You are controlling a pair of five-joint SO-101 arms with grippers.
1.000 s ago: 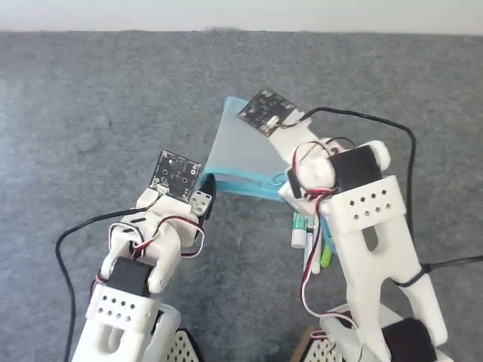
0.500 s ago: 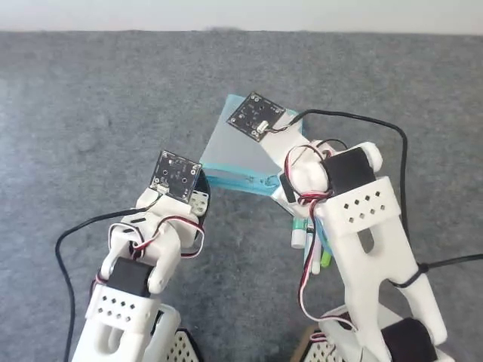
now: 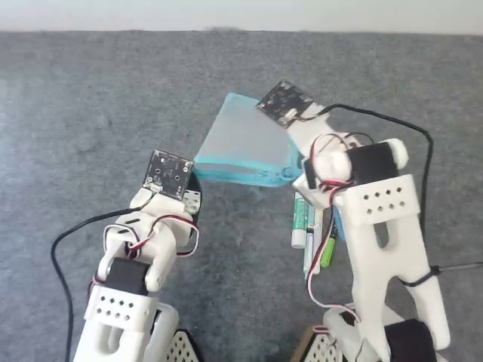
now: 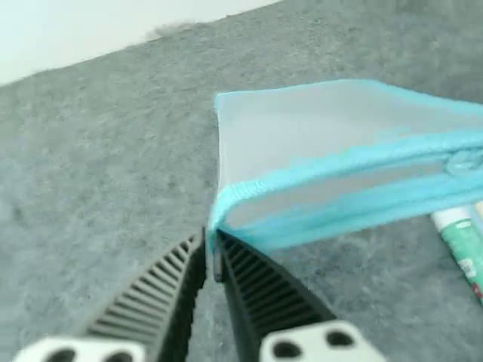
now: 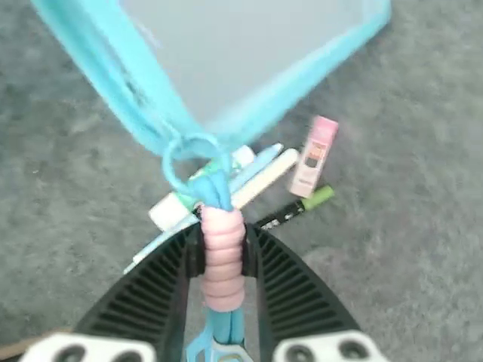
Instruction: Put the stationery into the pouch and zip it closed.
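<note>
The pouch is translucent with cyan trim and is stretched between both grippers above the grey mat. My left gripper is shut on the pouch's corner, at the pouch's left end in the high view. My right gripper is shut on the pink zipper pull at the pouch's other end. The stationery lies outside the pouch on the mat under the right arm: a white and green pen, a green marker, pale pens and a pink stick.
The grey mat stretches open to the left and behind the pouch. Both arm bases stand at the near edge. A pale wall strip runs along the far side.
My right gripper has shifted slightly, first left, then right with the zipper pull. The left arm and the pouch's corner have shifted a little left, and the pouch now looks pulled taut.
</note>
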